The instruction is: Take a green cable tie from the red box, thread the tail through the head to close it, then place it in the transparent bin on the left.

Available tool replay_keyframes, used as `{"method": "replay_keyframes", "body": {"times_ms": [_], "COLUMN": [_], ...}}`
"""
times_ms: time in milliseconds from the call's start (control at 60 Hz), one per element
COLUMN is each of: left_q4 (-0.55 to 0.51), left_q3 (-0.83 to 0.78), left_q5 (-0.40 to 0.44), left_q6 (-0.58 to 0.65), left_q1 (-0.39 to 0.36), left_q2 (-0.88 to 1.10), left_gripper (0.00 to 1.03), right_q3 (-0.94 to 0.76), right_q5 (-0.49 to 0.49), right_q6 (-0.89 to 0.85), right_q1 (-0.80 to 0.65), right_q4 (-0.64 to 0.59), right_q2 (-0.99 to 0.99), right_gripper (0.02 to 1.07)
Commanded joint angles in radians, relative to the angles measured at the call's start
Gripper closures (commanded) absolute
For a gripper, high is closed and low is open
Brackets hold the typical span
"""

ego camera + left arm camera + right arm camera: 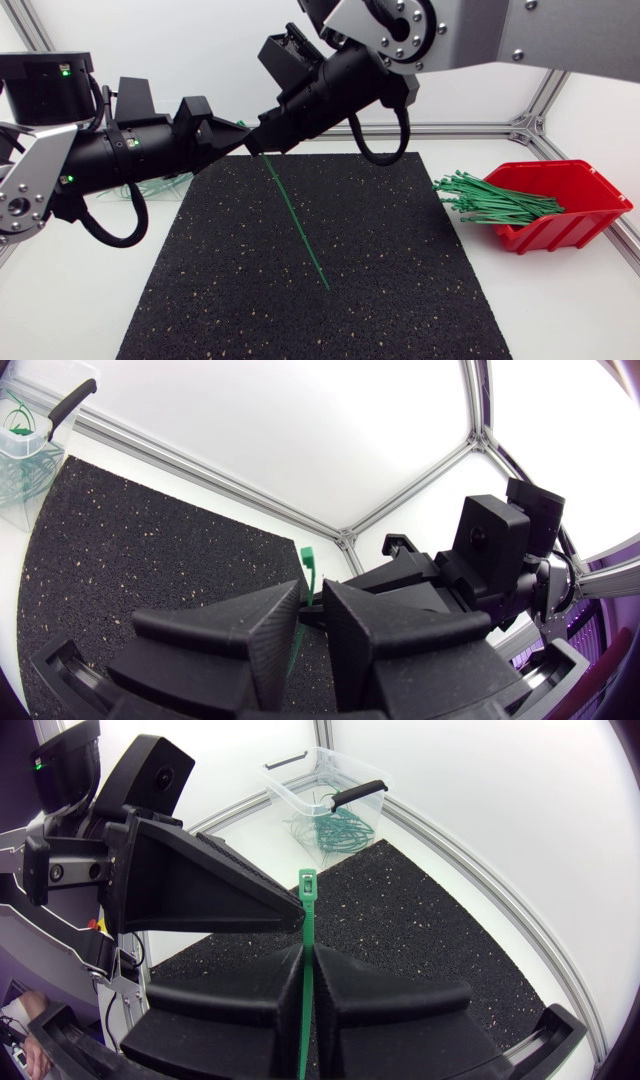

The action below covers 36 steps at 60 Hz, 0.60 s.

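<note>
Right wrist view: the cable tie (307, 905) is clamped upright in the right end effector (308, 952), head beside the left end effector (292, 916), whose grip cannot be told. Threading is judged in hand; next, the tail over the mat (400, 260) must be brought to the head.

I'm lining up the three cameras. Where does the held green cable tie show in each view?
Head view: the green cable tie slants from the right gripper out over the black mat.
Left wrist view: the tie's head stands just ahead of the left gripper.
Right wrist view: the tie stands upright, clamped in the right gripper.
Shared landmark: the black mat.
</note>
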Motion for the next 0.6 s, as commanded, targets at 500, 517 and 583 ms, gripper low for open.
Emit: {"method": "replay_keyframes", "body": {"times_ms": [500,517,583], "left_q4": [0.016,0.016,0.019], "left_q3": [-0.011,-0.011,-0.011], "left_q5": [-0.007,-0.007,-0.007], "left_q6": [-0.022,-0.022,-0.022], "left_q1": [-0.004,-0.004,-0.005], "left_q2": [0.011,0.011,0.015], "left_gripper": [0.80,0.80,0.80], "right_q3": [-0.033,-0.033,-0.033], "right_q5": [-0.004,-0.004,-0.004], "right_q6": [0.022,0.022,0.022], "right_q1": [0.013,0.014,0.017], "right_q4": [0.016,0.016,0.019], "right_q2": [-0.011,-0.011,-0.010], "right_gripper": [1.02,1.02,1.02]}}
